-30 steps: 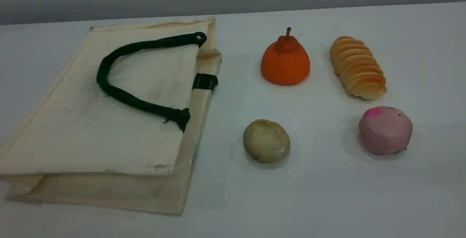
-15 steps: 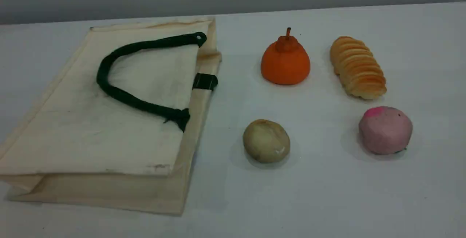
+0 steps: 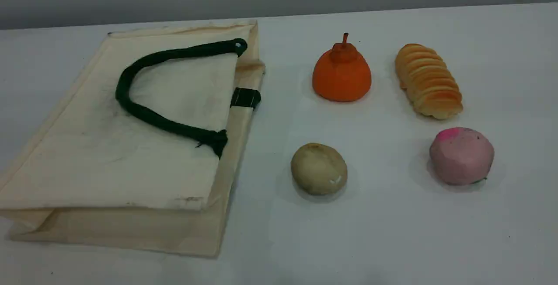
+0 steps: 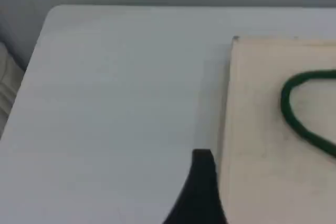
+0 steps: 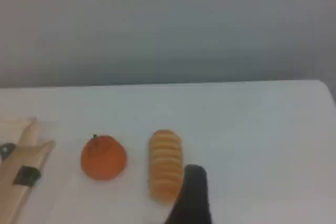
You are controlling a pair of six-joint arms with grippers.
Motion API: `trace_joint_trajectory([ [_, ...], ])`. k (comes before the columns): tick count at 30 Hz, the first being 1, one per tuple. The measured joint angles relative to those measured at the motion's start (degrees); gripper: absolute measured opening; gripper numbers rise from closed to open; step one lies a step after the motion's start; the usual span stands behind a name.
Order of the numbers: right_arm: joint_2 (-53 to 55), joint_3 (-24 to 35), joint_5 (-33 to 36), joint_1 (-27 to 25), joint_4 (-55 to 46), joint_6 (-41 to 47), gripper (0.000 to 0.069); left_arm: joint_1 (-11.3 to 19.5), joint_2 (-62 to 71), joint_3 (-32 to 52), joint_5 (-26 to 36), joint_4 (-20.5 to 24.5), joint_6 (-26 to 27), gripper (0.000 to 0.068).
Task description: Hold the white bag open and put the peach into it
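The white bag lies flat and closed on the left of the table, its dark green rope handle looped on top. The peach, pale pink with a magenta patch, sits at the right front. Neither arm shows in the scene view. In the left wrist view one dark fingertip hovers beside the bag's left edge, near the handle. In the right wrist view one dark fingertip stands in front of the ridged loaf; the peach is out of that view. Each wrist view shows a single finger, so the jaws' spread is unclear.
An orange stemmed fruit and a ridged tan loaf stand behind the peach. A beige round lump sits between bag and peach. The table's left edge and far edge meet a grey wall.
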Motion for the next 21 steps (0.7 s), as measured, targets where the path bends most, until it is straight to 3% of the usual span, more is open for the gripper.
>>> trace_joint_trajectory([
  [3, 3.93, -1.9, 0.38, 0.0, 0.08, 0.11, 0.0591, 0.0, 3.27, -1.34, -1.64, -1.07, 0.0, 0.0586],
  [10, 16.25, -7.15, 0.54, 0.0, 2.06, -0.25, 0.0589, 0.0, 17.19, -8.96, 1.17, -4.92, -1.25, 0.0587],
  [21, 34.04, -12.17, 0.21, 0.0, 3.29, -0.87, 0.0589, 0.0, 43.41, -19.48, 2.34, -5.07, -1.19, 0.0587],
])
